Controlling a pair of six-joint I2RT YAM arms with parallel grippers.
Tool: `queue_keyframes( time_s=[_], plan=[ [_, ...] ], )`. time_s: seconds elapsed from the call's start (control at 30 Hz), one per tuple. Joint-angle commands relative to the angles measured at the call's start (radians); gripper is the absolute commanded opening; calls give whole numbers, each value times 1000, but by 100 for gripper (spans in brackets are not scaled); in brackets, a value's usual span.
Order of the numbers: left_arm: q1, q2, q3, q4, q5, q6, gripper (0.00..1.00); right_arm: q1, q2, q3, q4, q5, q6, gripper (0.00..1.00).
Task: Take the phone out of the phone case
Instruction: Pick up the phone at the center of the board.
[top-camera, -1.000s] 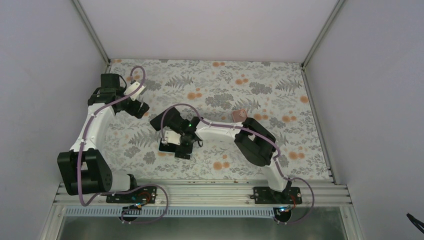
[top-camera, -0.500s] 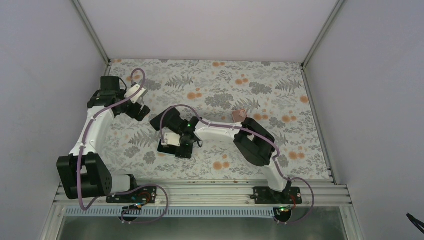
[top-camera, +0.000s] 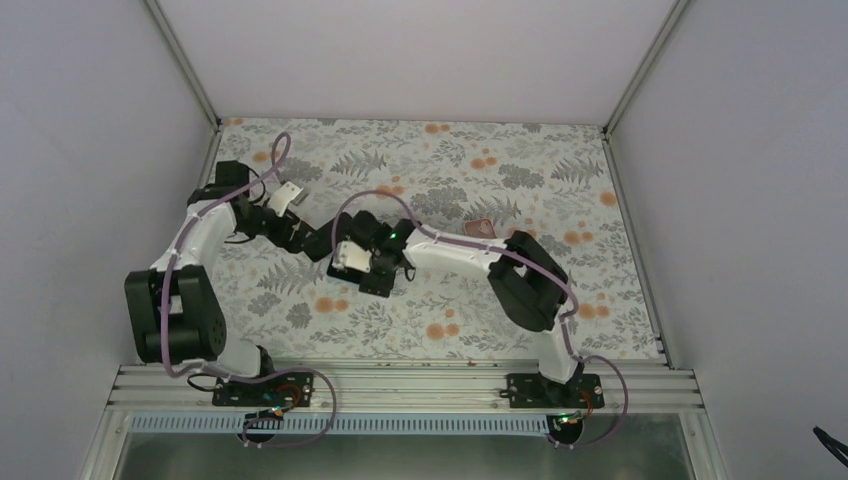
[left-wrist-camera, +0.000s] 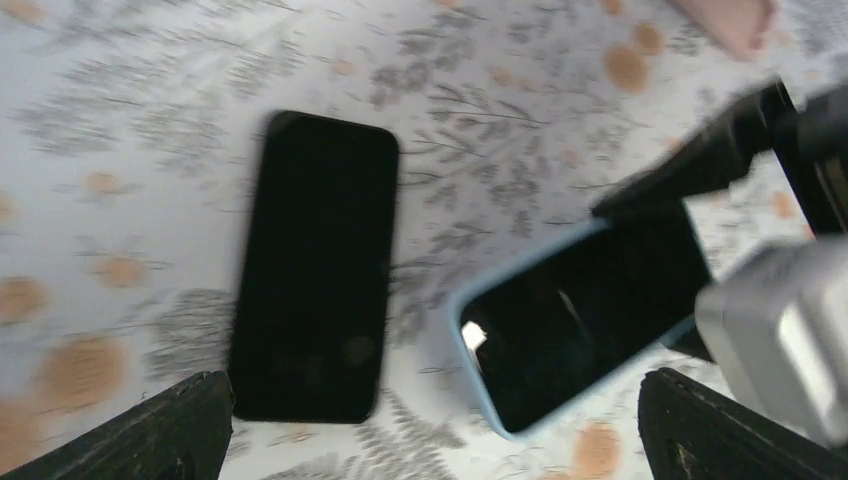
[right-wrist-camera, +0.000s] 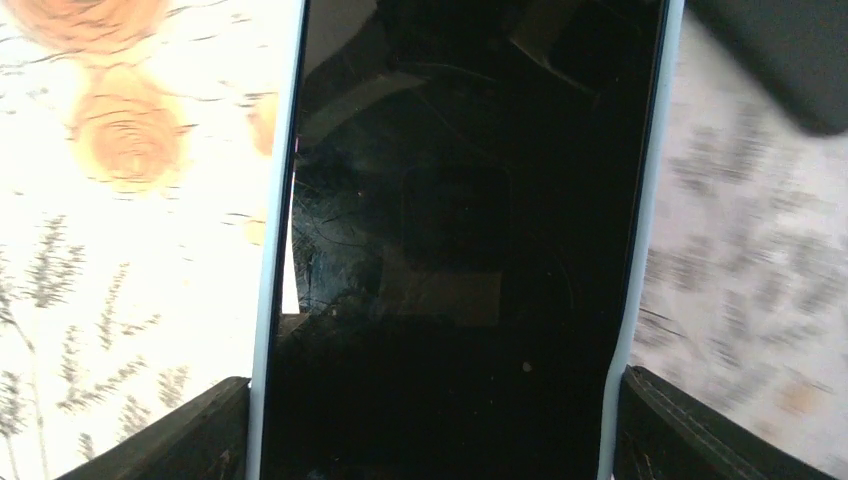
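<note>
My right gripper (right-wrist-camera: 432, 420) is shut on a light blue phone case (right-wrist-camera: 272, 200), one finger on each long edge. A glossy black face (right-wrist-camera: 470, 220) fills the case; I cannot tell whether it is a phone. In the left wrist view the case (left-wrist-camera: 585, 320) is tilted above the cloth and held by the right gripper (left-wrist-camera: 720, 165). A bare black phone (left-wrist-camera: 318, 265) lies flat to its left. My left gripper (left-wrist-camera: 440, 435) is open above both, fingers wide apart. From above, the left gripper (top-camera: 303, 238) is beside the right gripper (top-camera: 352, 262).
The floral tablecloth (top-camera: 450, 320) covers the table. A small pink object (top-camera: 481, 228) lies behind the right arm and shows at the left wrist view's top right (left-wrist-camera: 735, 15). Walls and metal posts enclose the left, back and right sides.
The left arm has moved slightly right, closer to the right gripper. The right gripper has moved back and slightly right, carrying the case.
</note>
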Motion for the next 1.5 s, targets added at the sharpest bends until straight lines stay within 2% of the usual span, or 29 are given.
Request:
queue_keyframes(
  time_s=[0.0,0.33,0.6,0.7,0.77,0.8,0.87,1.0,1.1,1.23,1.3,1.33,1.47],
  plan=[
    [5,90,55,-127,264,79,100,-53,-120,52,23,46,26,62],
    [-7,326,209,-285,391,179,100,-88,-122,153,20,46,31,62],
    [-64,378,293,-320,436,170,98,-88,-70,207,19,37,34,61],
    [-88,379,296,-344,444,189,85,-90,-61,206,34,48,31,60],
    [-91,376,289,-345,448,195,70,-91,-61,201,42,52,29,59],
    [-92,375,287,-353,451,203,59,-93,-61,200,49,57,30,59],
    [-93,377,292,-383,456,229,45,-101,-60,200,58,62,34,59],
    [-91,382,297,-418,462,268,30,-113,-63,198,62,55,38,58],
    [-92,385,307,-421,457,278,15,-113,-73,193,56,42,35,63],
    [-99,391,339,-422,443,285,3,-128,-104,178,7,-36,18,86],
    [-110,382,360,-404,419,271,2,-149,-134,169,-37,-107,1,96],
    [-118,373,369,-393,404,260,2,-166,-155,157,-55,-148,-8,99],
    [-149,315,403,-363,353,249,2,-244,-235,128,-124,-311,-9,100]
  ],
)
